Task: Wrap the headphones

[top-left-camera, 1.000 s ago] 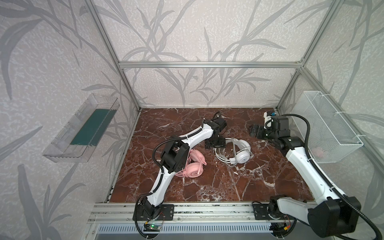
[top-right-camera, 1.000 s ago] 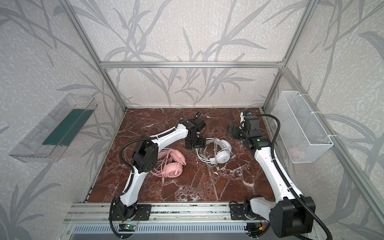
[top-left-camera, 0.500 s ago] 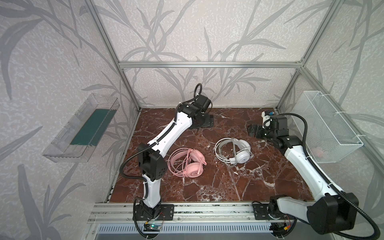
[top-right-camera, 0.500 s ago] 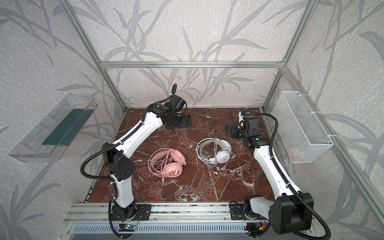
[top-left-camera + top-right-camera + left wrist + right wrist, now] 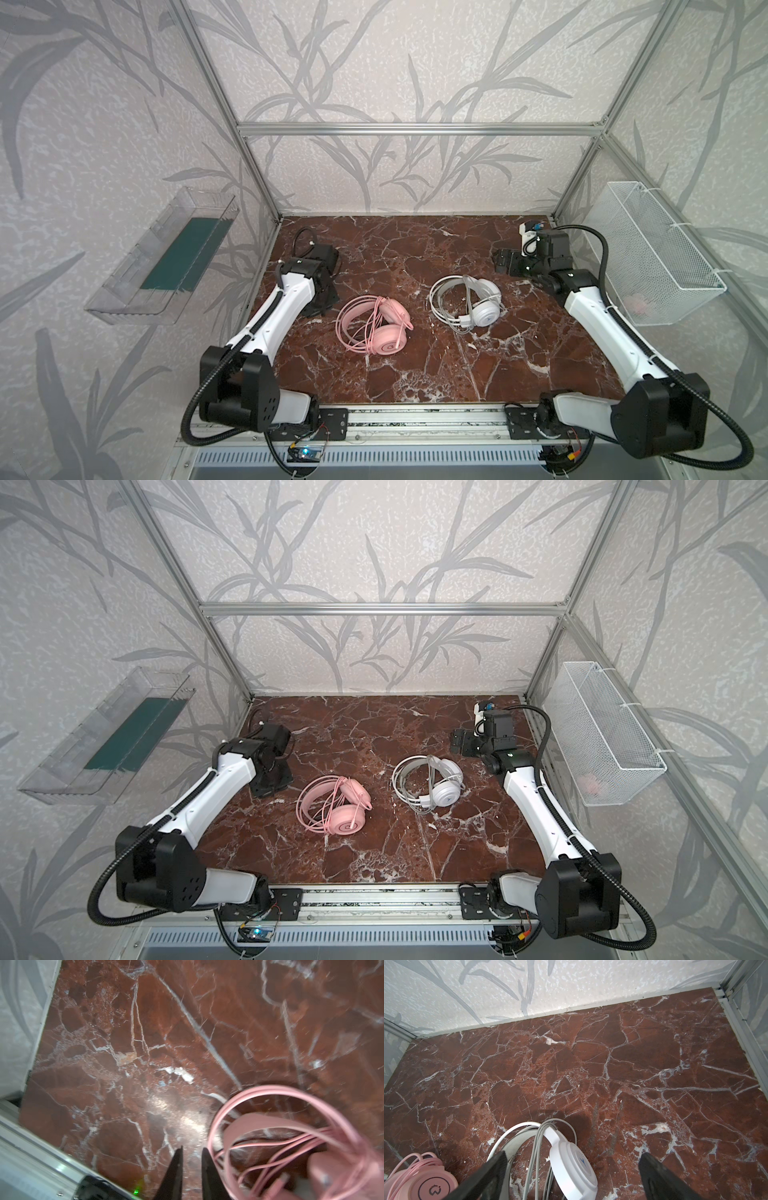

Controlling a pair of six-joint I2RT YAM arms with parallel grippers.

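The pink headphones [image 5: 374, 326] lie flat just left of centre in both top views. Their pink cable [image 5: 328, 808] is gathered in loose loops across the headband and cups. The white headphones [image 5: 467, 301] lie just right of centre, apart from the pink pair, with the grey-white cable [image 5: 537, 1147] coiled over them in the same way. Both sets rest on the red marble counter [image 5: 415, 374], and neither is held, so the wrapping looks done or nearly so.

The left hand [image 5: 192, 1153] hangs near the pink headband on its left side. Its tips are drawn in to a narrow slit with nothing between them. The right hand [image 5: 504, 262] sits toward the upper right of the counter, beyond the white pair, with its jaws spread wide and empty.

The main risk is the looseness of the coils, since nothing ties them. A low pass by the left hand over the pink set could hook a strand and pull the bundle open. A wide jaw of the right hand dipping toward the white set could do the same.

A clear tray [image 5: 162, 266] hangs on the left wall and a wire basket [image 5: 660, 257] on the right.
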